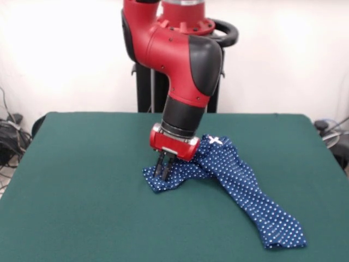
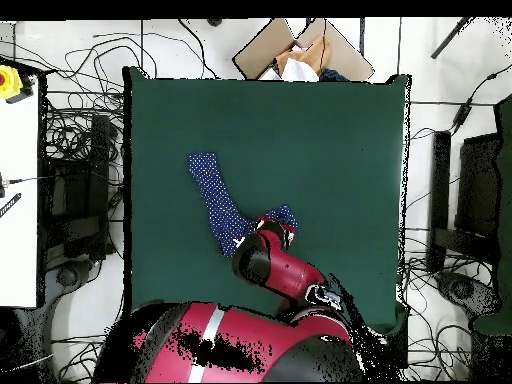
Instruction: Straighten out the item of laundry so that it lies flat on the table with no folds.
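Observation:
The item of laundry (image 1: 245, 191), navy trousers with white dots, lies on the green table (image 1: 82, 180) right of centre. One leg runs straight toward the front right corner. The other leg is bunched in a folded heap at the left, and a small pale bow (image 1: 216, 140) shows at the waistband. My gripper (image 1: 163, 169) points down into that bunched leg, its dark fingers close together and pinching the fabric. In the overhead view the trousers (image 2: 213, 195) show as a slanted strip, with the arm's red wrist (image 2: 268, 245) covering the gripper and the bunched end.
A cardboard box (image 2: 300, 50) sits past the table's top edge in the overhead view. Cables lie on the floor all around. A white bench (image 2: 20, 180) with a yellow button box (image 2: 12, 80) stands off the left side.

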Tool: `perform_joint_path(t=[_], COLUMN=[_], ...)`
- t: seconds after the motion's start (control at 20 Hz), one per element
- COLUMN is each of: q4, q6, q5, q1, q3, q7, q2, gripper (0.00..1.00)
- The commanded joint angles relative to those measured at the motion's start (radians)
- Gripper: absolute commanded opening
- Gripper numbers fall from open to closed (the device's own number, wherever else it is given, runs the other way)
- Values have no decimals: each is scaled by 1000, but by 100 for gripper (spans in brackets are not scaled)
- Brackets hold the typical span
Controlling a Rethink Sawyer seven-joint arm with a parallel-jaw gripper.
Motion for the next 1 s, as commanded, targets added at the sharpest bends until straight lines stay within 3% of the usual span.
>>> perform_joint_path(t=[0.05,0.35,0.65,0.8,1.0], q4=[-84,-132,-245,-277,-305], q6=[200,251,207,140,138], q5=[29,1,-34,-84,-114], q1=[29,4,5,35,49], q3=[105,119,96,54,33], q7=[130,98,55,34,35], q2=[63,45,79,84,80], gripper=[0,0,0,0,0])
